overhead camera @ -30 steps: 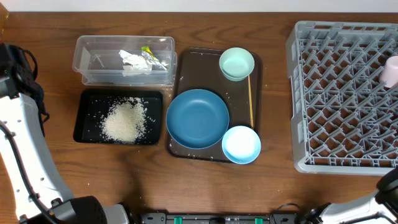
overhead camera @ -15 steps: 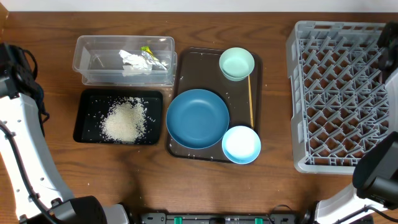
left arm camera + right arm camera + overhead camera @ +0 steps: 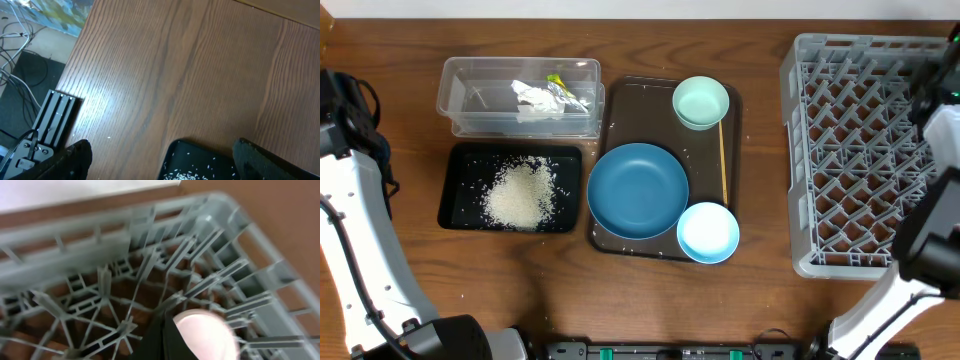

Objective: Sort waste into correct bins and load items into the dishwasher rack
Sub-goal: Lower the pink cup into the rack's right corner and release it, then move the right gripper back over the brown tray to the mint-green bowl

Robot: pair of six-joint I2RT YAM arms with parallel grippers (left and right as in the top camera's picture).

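One pink cup [image 3: 202, 334], apparently inside rack [image 3: 75, 255]

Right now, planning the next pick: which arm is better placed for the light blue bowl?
Right, probably: the right arm is over the dishwasher rack, nearer the light blue bowl; the left arm sits far left.

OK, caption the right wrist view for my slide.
Right gripper, jaws shut, over the grey dishwasher rack, small pink cup right beside it.
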